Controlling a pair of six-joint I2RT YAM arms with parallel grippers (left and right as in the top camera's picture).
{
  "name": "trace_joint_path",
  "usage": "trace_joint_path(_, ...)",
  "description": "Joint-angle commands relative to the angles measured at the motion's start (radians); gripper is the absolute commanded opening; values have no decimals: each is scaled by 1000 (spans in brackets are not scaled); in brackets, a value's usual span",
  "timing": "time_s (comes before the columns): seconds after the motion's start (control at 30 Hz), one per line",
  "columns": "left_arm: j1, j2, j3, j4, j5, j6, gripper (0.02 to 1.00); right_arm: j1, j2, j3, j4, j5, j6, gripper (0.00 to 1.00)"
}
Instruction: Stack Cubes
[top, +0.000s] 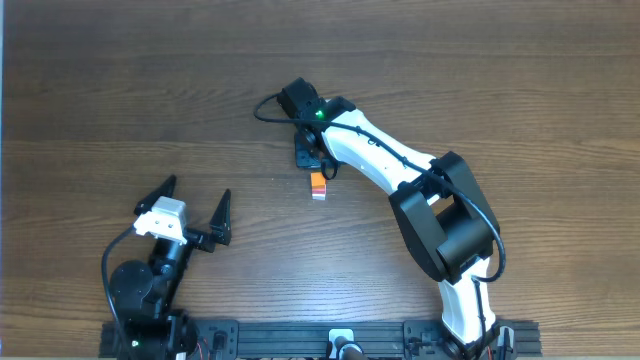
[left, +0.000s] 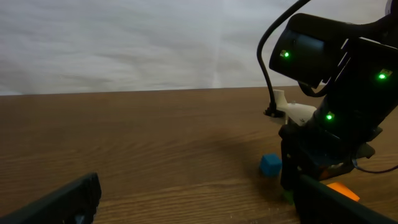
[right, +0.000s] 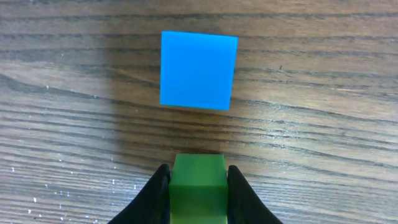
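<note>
Left gripper (top: 198, 190): jaws spread wide, nothing between them, parked close to its own base, well apart from all the cubes. From its wrist view the cubes sit far ahead of its fingers, off to its right side.

Wooden table (top: 100, 100) under everything.

Blue cube (right: 199, 70): flat on the table, just ahead of the right gripper's fingertips, roughly in line with them. A strip of bare wood separates it from the green cube, so they are not touching.

Green cube (right: 198, 186): clamped between the right gripper's two fingers, one finger on each side face. Can't tell if it's resting on the table or lifted off it.

Right gripper (right: 198, 169): closed on the green cube, pointing down at the table.

Orange cube (top: 318, 182): on the table just behind the right gripper, on the side toward that arm's base, not held.
</note>
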Motion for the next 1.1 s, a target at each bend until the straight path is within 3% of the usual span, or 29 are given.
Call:
trace_joint_path(0.03, 5, -5, -5, -2, 11, 11, 998, 6, 10, 19, -1, 4, 1, 117)
trace_joint_path(0.27, 5, -5, -5, -2, 11, 11, 996, 6, 10, 19, 0, 5, 1, 9)
trace_joint_path(0.67, 5, -5, -5, -2, 10, 11, 998, 6, 10, 64, -20, -18, 7, 12)
trace_joint_path(1.1, 5, -5, -5, -2, 11, 11, 996, 2, -42, 241, -210, -5, -27, 12)
